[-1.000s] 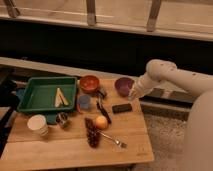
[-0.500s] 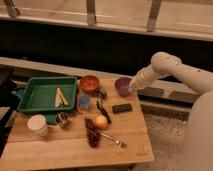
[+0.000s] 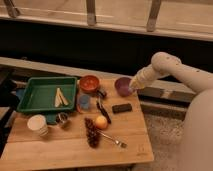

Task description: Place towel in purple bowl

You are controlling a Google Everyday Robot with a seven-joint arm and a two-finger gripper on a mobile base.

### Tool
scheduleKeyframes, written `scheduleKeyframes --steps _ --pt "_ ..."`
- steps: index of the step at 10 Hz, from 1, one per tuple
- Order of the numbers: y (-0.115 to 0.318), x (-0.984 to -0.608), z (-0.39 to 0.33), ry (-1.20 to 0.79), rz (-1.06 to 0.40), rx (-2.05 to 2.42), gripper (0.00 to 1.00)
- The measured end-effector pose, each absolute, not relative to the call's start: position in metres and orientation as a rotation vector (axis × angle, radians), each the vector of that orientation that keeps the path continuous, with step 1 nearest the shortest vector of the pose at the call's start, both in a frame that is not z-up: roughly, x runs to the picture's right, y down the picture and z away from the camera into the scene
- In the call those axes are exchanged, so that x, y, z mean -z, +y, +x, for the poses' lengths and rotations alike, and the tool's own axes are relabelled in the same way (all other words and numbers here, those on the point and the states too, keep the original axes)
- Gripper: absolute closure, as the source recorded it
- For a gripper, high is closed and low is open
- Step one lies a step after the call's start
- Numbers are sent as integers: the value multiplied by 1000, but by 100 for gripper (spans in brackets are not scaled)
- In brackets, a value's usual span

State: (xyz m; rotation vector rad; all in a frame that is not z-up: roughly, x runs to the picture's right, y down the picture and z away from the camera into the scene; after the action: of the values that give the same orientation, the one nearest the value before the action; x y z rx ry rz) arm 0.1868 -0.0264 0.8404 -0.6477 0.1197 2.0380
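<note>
On the wooden slatted table, going left to right: a dark shape at the far left edge is cut off and cannot be identified. A green rectangular plastic tray sits at the table's ten o'clock corner, holding two pale stick-like pieces that lean against each other; what they are is unclear. Below the tray, at about eight o'clock, stands a white paper cup, and just beside it at its three o'clock a small shiny metal cup.

Toward the middle, an orange-red round bowl sits at the far edge, with a small blue cup at its six o'clock. A dark slim utensil lies diagonally just right of the blue cup. Below it rests a bunch of dark grapes, touching a yellow-orange round fruit at its one o'clock. A metal fork lies at the fruit's five o'clock. A black flat rectangular object lies at three o'clock of the slim utensil.

The purple round bowl stands near the table's far right corner. The gripper hangs at the bowl's three o'clock rim, at the end of the white arm. Whether it is spread or pinched is impossible to tell, and the towel cannot be made out anywhere; any cloth in the gripper or bowl is hidden or too indistinct.
</note>
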Motion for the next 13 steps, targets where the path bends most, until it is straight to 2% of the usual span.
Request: scheduleKeyframes --steps 1,3,8,9,13 --pt "-34 -849 179 109 -654 -2031 100" --pt "-46 -864 158 83 -671 -2011 87" --pt "-37 -908 141 48 -793 -2047 35" --pt "-38 -908 144 -5 -819 -2066 29" --pt "-40 -908 141 -31 -832 -2068 29"
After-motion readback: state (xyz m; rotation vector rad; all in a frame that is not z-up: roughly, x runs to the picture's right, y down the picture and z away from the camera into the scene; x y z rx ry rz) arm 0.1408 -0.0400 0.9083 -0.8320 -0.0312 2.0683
